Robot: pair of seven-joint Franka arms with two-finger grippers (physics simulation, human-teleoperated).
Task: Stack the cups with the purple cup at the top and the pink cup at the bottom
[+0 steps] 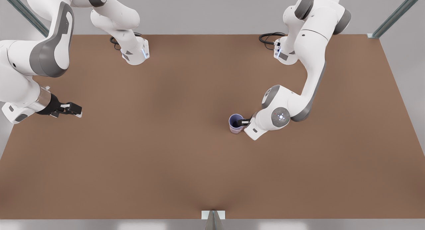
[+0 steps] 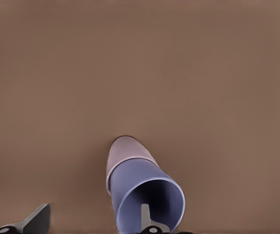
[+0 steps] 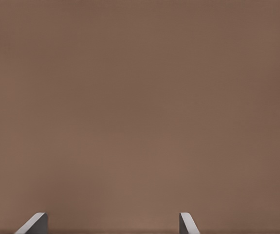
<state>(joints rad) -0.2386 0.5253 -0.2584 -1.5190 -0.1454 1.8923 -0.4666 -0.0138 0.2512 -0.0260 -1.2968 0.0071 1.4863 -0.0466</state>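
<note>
The purple cup point(image 1: 233, 118) sits nested inside the pink cup point(image 1: 236, 131), standing upright on the table right of centre in the front view. The left wrist view shows the purple cup point(image 2: 140, 187) with the pink cup point(image 2: 125, 151) around its base. My left gripper point(image 1: 245, 121) is at the cup's rim and open. One of its fingers point(image 2: 146, 217) is inside the purple cup, the other stands well outside the wall. My right gripper point(image 1: 71, 109) waits open at the front view's far left, over bare table.
The brown table point(image 1: 186, 163) has wide free room in the middle and toward the front edge. The two arm bases point(image 1: 135, 52) point(image 1: 285, 54) stand at the back edge. A small metal bracket point(image 1: 213, 215) sits at the front edge.
</note>
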